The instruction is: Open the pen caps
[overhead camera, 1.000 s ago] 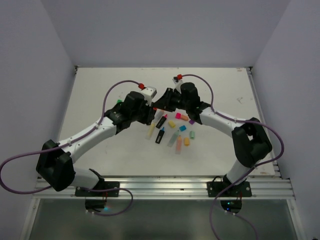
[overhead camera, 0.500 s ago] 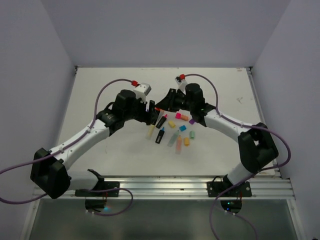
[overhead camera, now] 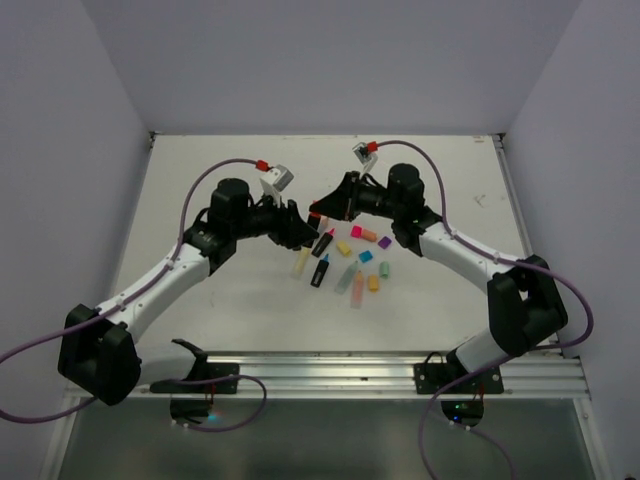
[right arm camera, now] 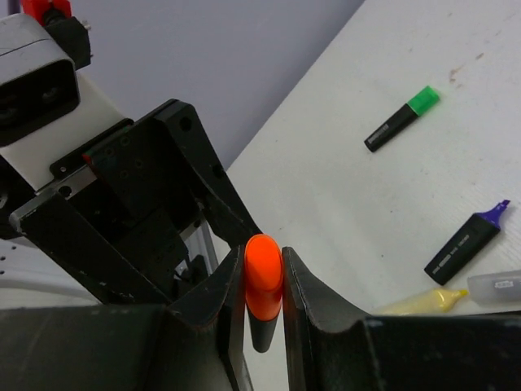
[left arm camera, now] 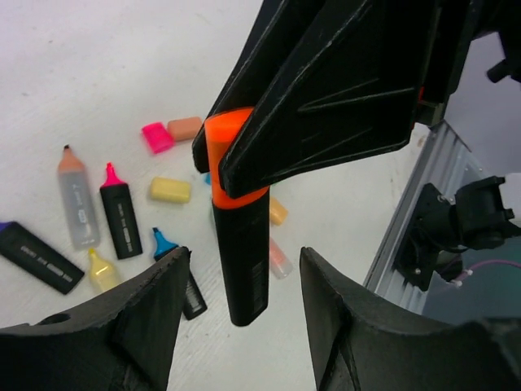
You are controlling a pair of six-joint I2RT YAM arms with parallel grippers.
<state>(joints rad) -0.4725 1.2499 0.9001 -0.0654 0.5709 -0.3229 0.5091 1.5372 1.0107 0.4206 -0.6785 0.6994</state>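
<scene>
Looking down from above, I saw uncapped pens (overhead camera: 318, 270) and loose pen caps (overhead camera: 365, 235) scattered below both arms. At the left wrist, the left gripper (left arm camera: 244, 269) stood apart around a hanging black pen (left arm camera: 240, 236), its orange cap (left arm camera: 232, 155) seemingly unpulled. At the right wrist, the right gripper (right arm camera: 262, 262) was clamped on that cap, and a green-capped pen (right arm camera: 399, 118) lay unopened on the table.

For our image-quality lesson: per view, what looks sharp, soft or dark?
Top external: even light, faint shadows on the table. Left wrist: orange cap sharp, left gripper soft. Right wrist: right gripper dark and soft, green-capped pen sharp.
</scene>
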